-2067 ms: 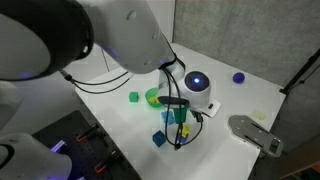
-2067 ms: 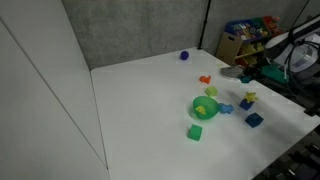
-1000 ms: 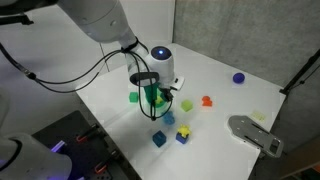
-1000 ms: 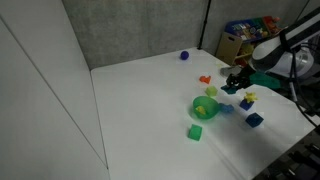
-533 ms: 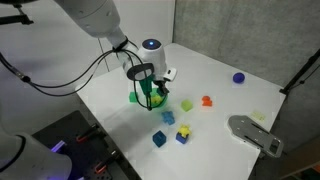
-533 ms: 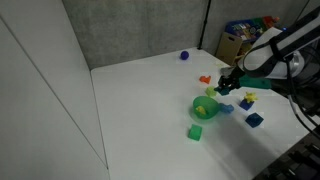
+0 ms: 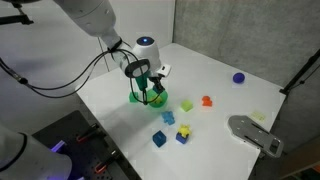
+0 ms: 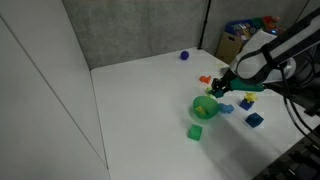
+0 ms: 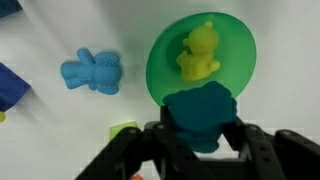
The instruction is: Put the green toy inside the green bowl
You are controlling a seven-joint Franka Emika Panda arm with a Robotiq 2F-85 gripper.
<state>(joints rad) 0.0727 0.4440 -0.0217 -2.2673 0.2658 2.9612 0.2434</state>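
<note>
The green toy, a dark teal block, sits between the jaws of my gripper, which is opening. In the wrist view it hangs over the near rim of the green bowl, which holds a yellow figure. In both exterior views the gripper is held just above the bowl. The toy is hard to make out there.
A light blue figure lies beside the bowl, and a bright green cube is close by. More blocks, an orange piece and a purple ball lie on the white table. A grey device sits at the edge.
My gripper has carried the teal toy away from the cluster of blocks and across the table, and it now hangs over the green bowl.
</note>
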